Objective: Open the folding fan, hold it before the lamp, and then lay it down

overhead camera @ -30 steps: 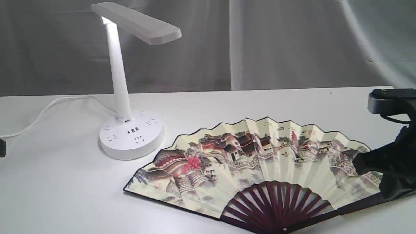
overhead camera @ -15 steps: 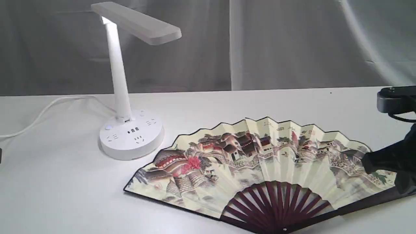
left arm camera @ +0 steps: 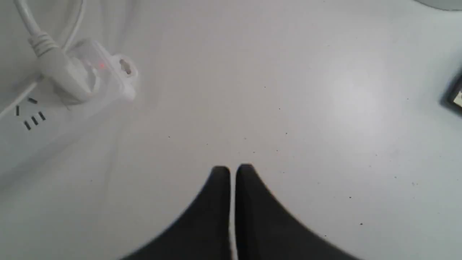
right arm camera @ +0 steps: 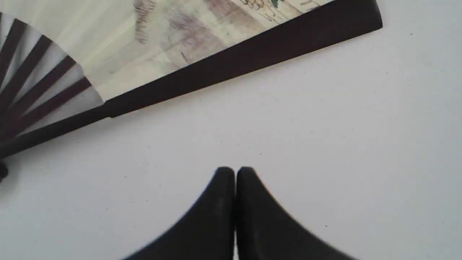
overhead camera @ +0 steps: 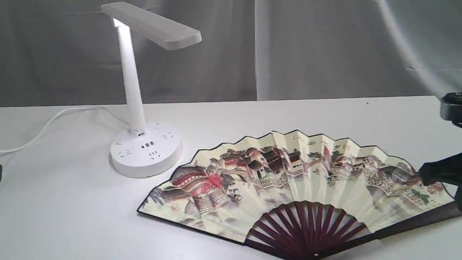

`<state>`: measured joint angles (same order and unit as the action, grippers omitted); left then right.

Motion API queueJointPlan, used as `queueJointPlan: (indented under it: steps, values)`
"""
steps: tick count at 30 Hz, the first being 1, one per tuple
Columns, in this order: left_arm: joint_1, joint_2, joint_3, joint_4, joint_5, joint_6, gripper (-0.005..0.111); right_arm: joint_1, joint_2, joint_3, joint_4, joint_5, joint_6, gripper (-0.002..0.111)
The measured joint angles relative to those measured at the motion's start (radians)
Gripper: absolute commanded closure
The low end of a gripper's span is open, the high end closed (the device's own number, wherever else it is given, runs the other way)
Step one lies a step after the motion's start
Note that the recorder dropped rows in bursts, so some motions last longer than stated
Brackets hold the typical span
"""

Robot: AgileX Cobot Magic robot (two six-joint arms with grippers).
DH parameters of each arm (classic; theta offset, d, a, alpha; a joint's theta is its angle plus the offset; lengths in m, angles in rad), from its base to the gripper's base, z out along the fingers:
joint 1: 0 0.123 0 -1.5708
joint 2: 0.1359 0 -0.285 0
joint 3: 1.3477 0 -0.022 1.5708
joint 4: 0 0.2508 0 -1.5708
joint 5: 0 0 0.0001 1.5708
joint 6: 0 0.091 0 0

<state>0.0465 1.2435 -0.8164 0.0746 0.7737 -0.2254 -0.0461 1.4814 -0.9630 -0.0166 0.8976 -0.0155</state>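
On my left wrist feed the left gripper (left arm camera: 232, 169) hangs over the bare white table (left arm camera: 325, 108), jaws pressed together on nothing (a white power strip (left arm camera: 108, 85) with a plug in it lies close by). In the exterior view the white desk lamp (overhead camera: 134, 90) stands lit at upper left, its cord (overhead camera: 47, 124) running off the left edge. The folding fan (overhead camera: 288, 173) lies spread flat across the lower centre and right, near the lamp's round base. My right wrist feed shows the right gripper (right arm camera: 235, 170) closed and empty, apart from the fan's dark guard (right arm camera: 252, 61).
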Motion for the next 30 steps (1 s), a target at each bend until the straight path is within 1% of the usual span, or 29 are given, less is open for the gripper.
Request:
queueJointPlan:
  steps: [8,15,21,26,30]
  values:
    - [0.000,0.000,0.000,-0.021,0.015,0.002,0.107,0.000,0.000,0.000,0.031,0.000,-0.042,0.108]
    - [0.000,0.000,0.000,-0.034,0.029,0.078,0.107,0.000,-0.004,0.000,0.041,0.000,-0.055,0.108]
    - [-0.003,0.000,0.000,-0.035,0.029,0.094,0.107,0.000,-0.055,0.000,0.041,0.000,-0.057,0.108]
    - [-0.073,0.000,0.000,-0.025,0.027,0.094,0.107,0.000,-0.107,0.000,0.041,0.000,-0.057,0.108]
    - [-0.086,0.000,0.000,-0.021,0.024,0.077,0.107,0.000,-0.144,0.009,0.039,-0.006,-0.057,0.108]
